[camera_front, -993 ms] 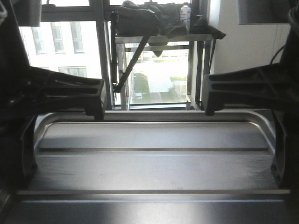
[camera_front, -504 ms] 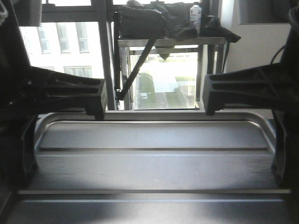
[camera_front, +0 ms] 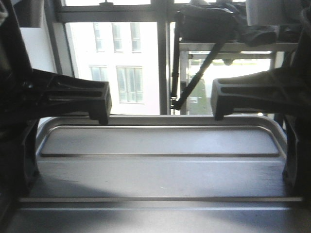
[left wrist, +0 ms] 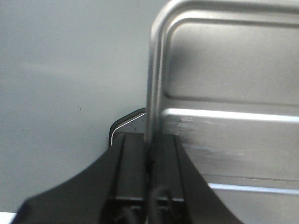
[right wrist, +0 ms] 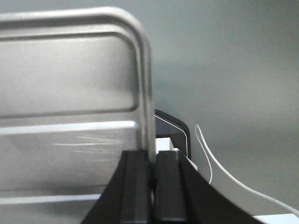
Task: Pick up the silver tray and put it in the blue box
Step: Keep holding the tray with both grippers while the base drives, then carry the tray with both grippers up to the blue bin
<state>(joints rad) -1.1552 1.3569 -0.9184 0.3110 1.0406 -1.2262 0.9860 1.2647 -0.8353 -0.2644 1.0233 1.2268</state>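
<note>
I had the silver tray (camera_front: pixel 160 141) hanging between both arms, filling the lower half of the front view from 3 round to 9 o'clock. My left gripper (left wrist: pixel 149 148) was pinching the tray's left rim, one finger on each side of the edge. My right gripper (right wrist: pixel 152 161) was clamped likewise on the right rim. A window (camera_front: pixel 121 73) stood beyond at 12 o'clock.
</note>
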